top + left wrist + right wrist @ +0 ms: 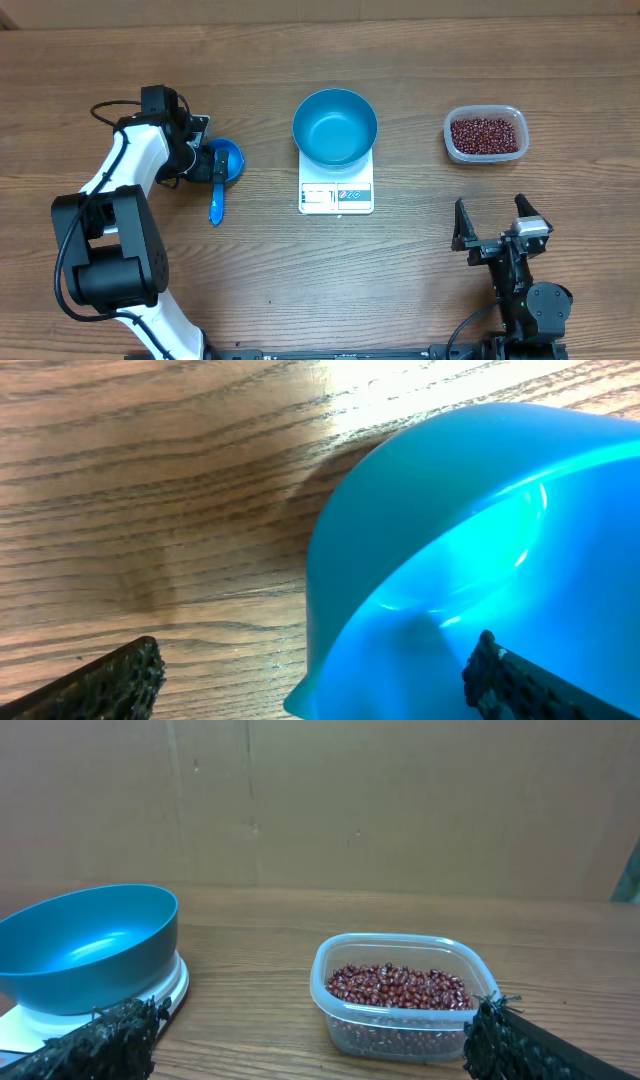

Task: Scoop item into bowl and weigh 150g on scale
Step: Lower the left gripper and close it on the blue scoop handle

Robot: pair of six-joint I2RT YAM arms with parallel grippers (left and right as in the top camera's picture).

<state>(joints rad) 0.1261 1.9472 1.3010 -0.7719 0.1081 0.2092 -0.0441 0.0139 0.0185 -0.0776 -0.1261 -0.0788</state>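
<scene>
Well, I had the left gripper (315,685) spread wide, the scoop (470,510) between its fingers, ungripped. The right gripper (310,1040), likewise released, faced beans (398,986) in a tub (395,1038) just ahead; the bowl (95,945) sat on the scale (336,197), beyond its left finger.

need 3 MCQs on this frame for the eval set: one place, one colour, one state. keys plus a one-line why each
1. The bowl sits:
A) on bare wood at the table's left edge
B) on the scale
C) off the table

2. The beans in the clear tub are:
A) green
B) white
C) dark red-brown

3. The right gripper is:
A) open, holding nothing
B) shut on a spoon
C) shut on a cloth

Key:
1 B: the bowl covers the scale's platform, and only the display strip shows in front.
2 C: both the overhead and right wrist views show a red-brown heap.
3 A: its fingers stand wide apart with nothing between them.
</scene>
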